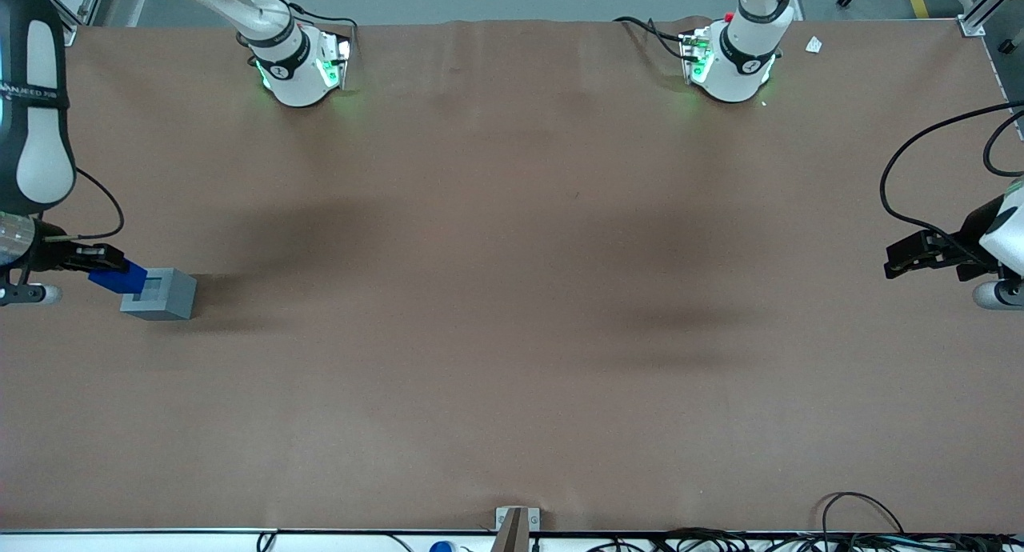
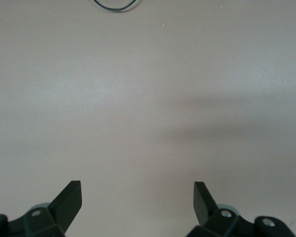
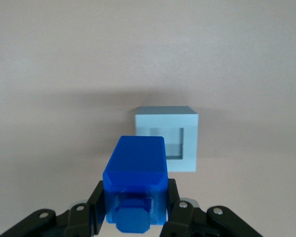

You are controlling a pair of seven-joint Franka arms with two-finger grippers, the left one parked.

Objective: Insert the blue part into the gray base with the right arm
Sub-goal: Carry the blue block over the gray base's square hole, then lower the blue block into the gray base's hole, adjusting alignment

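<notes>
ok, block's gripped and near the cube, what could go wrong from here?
1. The blue block, shut in the tool, sits off to one side of the gray cube's recess, so it may catch the rim.
2. A snag could push the loose cube across the table.

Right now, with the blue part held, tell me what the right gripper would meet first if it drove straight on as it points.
Probably the gray base: the gripper, shut on the blue part, points down at it, slightly off its recess. Depth is unclear.
</notes>
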